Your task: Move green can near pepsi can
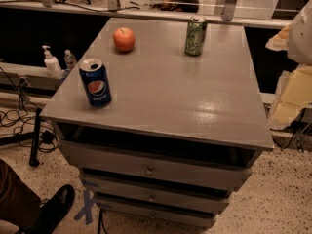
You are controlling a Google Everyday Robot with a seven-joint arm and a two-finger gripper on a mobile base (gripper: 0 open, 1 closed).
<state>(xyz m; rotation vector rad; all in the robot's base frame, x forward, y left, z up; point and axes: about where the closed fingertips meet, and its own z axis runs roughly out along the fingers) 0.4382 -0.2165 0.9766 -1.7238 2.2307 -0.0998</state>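
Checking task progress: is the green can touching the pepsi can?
Apart. The camera view shows bare tabletop between the green can and pepsi can; the gripper is partly in view at the right edge.

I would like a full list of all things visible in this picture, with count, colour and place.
green can: one, light green, upright at the cabinet top's far right.
pepsi can: one, dark blue, upright near the front left corner.
apple: one, red-orange, far left of the top.
cabinet: one, grey, drawers in front.
bottles: two, pale, ledge at left.
shoe: one, black, floor lower left.
end effector: one, cream, partly in view at the right edge.
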